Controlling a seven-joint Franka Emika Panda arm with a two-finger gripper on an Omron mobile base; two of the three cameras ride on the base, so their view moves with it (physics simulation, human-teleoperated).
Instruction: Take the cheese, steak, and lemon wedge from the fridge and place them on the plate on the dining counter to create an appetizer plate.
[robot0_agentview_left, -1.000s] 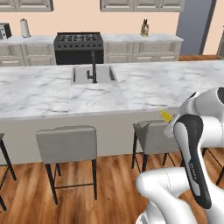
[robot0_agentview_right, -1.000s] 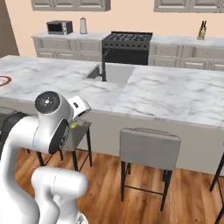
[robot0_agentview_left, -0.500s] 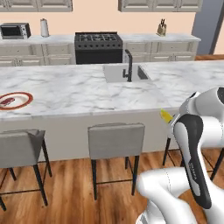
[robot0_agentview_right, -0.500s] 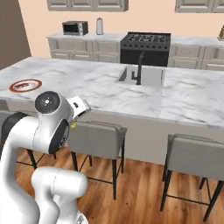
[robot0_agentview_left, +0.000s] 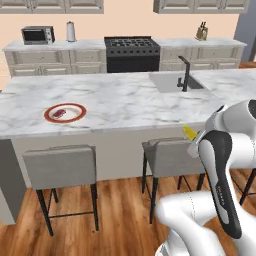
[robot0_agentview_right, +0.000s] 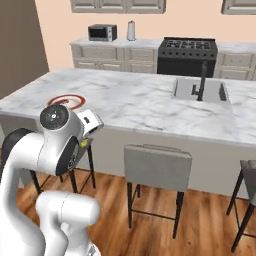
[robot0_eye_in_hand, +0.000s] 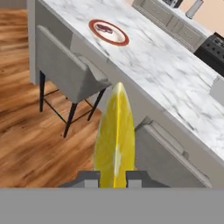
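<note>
Carrying step, judged from the layout: lemon wedge (robot0_eye_in_hand: 114, 135) pinched upright between the two fingertips of the claw (robot0_eye_in_hand: 113, 177), clenched on it at the lower end. On the left, plate (robot0_agentview_left: 65, 113) resting on the marble surface (robot0_agentview_left: 125, 102), with the steak (robot0_agentview_left: 60, 112) already lying inside the rim; no cheese seen on it from here. Best to keep the grip firm and the wedge steady while approaching, then to bring the hand over the surface edge and above a bare part of the plate, beside the steak and not upon it. Release only when low, because a thin slice can roll or tip.

Arm folded close to the body, hand held beside the surface edge, near the bar stools (robot0_agentview_left: 167, 157), well apart from the plate. Sink with black faucet (robot0_agentview_left: 184, 75) further to the right.
</note>
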